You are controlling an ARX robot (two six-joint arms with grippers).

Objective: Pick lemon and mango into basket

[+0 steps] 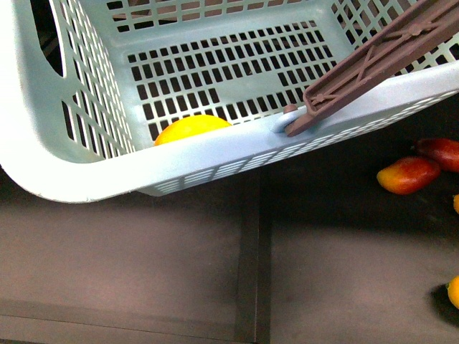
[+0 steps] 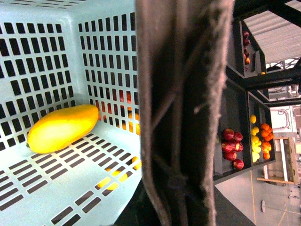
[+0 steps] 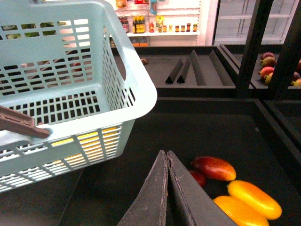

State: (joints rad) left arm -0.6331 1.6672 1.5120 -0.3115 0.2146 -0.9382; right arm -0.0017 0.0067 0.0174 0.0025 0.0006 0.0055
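A shop interior with dark display bins point(image 3: 207, 136) and lit shelves of bottles point(image 3: 155, 23) at the back forms the setting. A light aqua plastic shopping basket point(image 1: 79, 161) with slotted walls and a brown swinging handle point(image 1: 373, 61) fills the upper part of the front view, hanging over the dark bin floor.

Inside the basket lies one smooth yellow elongated fruit point(image 2: 63, 128), resting on the slotted floor close to a corner; by its long shape it looks more like a mango than a lemon, though that is a judgement. In the front view only its rounded yellow top point(image 1: 190, 129) shows above the basket's near rim.

The right gripper point(image 3: 167, 188) hovers above the bin just beside the basket, its two dark fingers pressed together with nothing between them. Below it lie red-and-yellow elongated fruits point(image 3: 214, 168) and yellow-orange elongated fruits point(image 3: 254, 197).

The left gripper point(image 2: 183, 113) appears as a dark worn mass very near the camera; whether its fingers are apart or together cannot be told.

One fruit seems already placed, so the step in hand is probably fetching the second. The next move likely calls for the right fingers to spread before descending on a fruit.
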